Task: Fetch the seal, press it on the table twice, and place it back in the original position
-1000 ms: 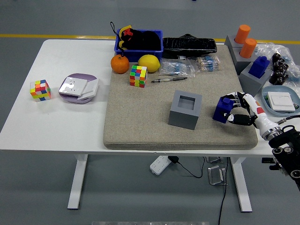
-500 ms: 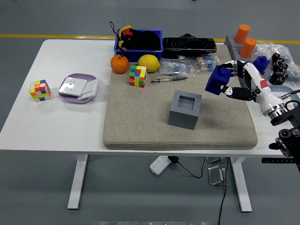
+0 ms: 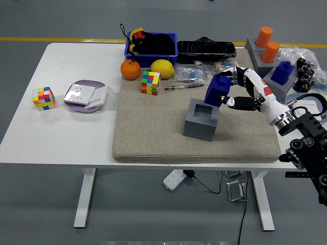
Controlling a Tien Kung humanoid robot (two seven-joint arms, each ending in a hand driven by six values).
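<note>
The blue seal (image 3: 218,89) is off the mat, held in the air just above the back right corner of the grey square holder (image 3: 202,119), whose open top shows a dark hollow. The right hand (image 3: 239,92) grips it, fingers curled round its far side and thumb beneath, though exactly where each finger touches is hard to make out. The holder stands on a beige mat (image 3: 153,132) that covers the right part of the white table (image 3: 61,132). On the mat behind lie a pen (image 3: 184,87), a colour cube (image 3: 150,82), a lemon (image 3: 162,68) and an orange (image 3: 131,70). A second cube (image 3: 44,98) sits near the table's left end.
</note>
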